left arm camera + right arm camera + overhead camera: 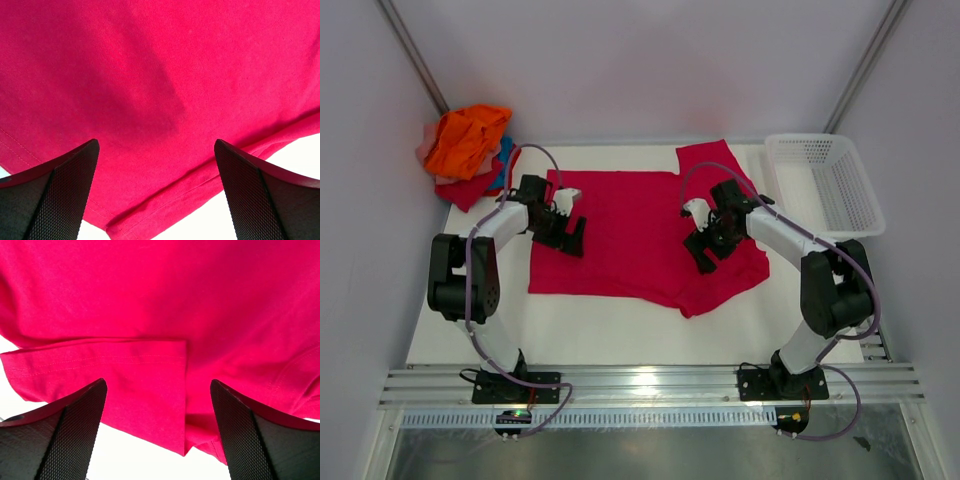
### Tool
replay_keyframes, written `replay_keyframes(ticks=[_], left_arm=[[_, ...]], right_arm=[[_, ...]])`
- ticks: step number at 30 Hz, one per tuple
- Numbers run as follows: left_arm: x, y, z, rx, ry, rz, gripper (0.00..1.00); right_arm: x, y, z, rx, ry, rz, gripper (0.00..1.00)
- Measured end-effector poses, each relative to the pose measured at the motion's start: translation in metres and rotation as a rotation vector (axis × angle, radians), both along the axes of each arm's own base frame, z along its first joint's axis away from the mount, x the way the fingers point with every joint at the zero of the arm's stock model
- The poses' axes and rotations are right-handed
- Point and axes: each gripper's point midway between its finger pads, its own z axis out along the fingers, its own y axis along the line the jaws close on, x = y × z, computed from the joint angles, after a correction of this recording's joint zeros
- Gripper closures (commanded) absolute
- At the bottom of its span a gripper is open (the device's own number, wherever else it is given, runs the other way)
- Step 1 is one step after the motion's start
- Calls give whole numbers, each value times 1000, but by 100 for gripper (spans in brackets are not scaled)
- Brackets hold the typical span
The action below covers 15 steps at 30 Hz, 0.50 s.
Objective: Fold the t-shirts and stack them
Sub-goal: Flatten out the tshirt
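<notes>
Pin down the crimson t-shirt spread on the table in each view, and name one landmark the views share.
Top external: crimson cloth t-shirt spread mid-table between the arms.
Left wrist: fills most of the picture, hem crossing lower right.
Right wrist: fills most of the picture, sleeve at lower left.
Shared landmark: white table, bare beyond the shirt's edge in all three.

The crimson shirt [630,235] is matt, fine-knit cloth with stitched hems. The heaped shirts [468,145] are soft, crumpled cloth. The basket [825,180] is white plastic mesh. The worktop [620,330] looks smooth and matt white. The jaws' pads [60,200] are black with a fine diamond-grid texture. The front rail [650,385] is bright ribbed metal.
</notes>
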Motion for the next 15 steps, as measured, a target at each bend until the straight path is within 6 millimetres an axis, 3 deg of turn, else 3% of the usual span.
replay_keyframes(ticks=[9, 15], left_arm=[[-1, 0, -2, -1, 1, 1, 1], [-3, 0, -4, 0, 6, 1, 1]], right_arm=[[-4, 6, -3, 21, 21, 24, 16], [-8, 5, -21, 1, 72, 37, 18]])
